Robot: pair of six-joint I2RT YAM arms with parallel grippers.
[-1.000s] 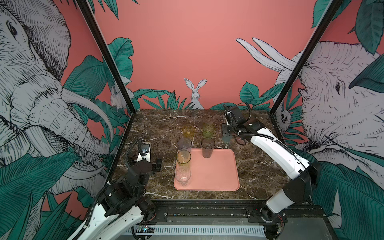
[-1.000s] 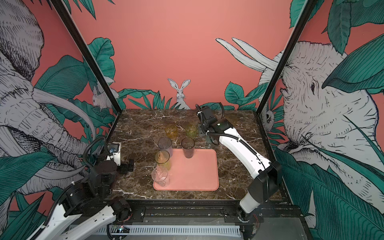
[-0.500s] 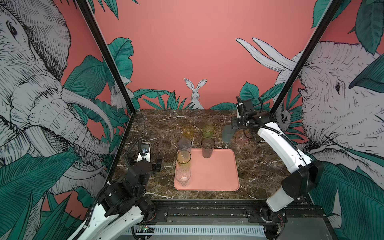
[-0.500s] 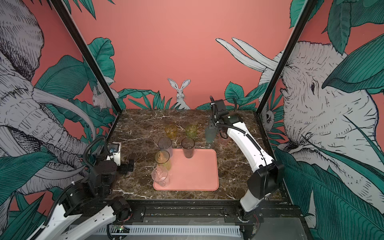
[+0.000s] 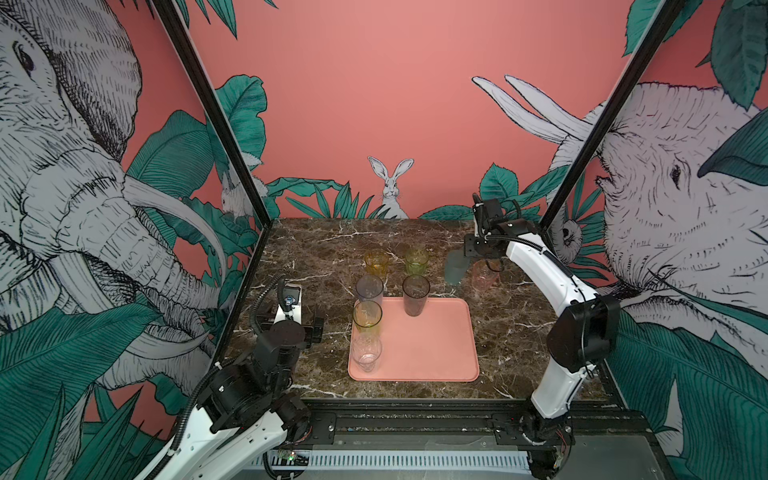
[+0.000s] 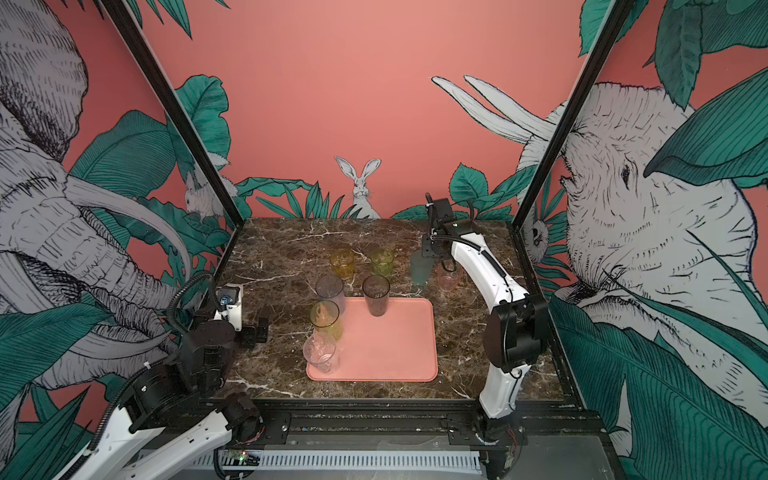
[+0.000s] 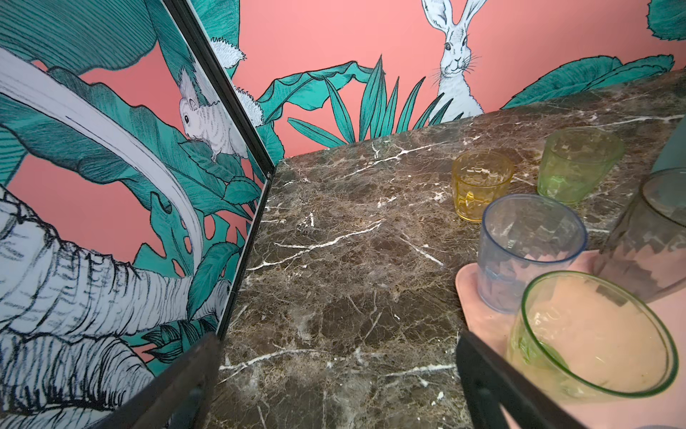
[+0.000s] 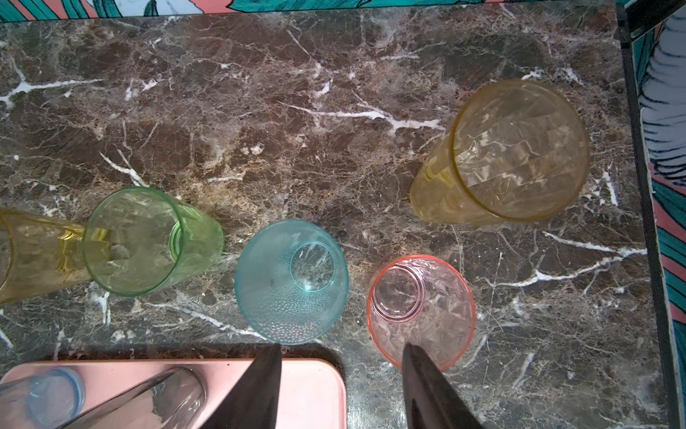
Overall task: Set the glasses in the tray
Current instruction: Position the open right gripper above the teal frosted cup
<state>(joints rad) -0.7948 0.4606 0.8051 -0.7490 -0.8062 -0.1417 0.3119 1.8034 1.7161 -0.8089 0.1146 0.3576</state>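
Showing in right wrist view only: tall amber tumbler (image 8: 519, 148) near pink tumbler (image 8: 423, 312).

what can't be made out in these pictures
tall amber tumbler: seen only in the right wrist view; in both top views the right arm hides it
clear tumbler: nearly all cut off by the left wrist view's bottom edge
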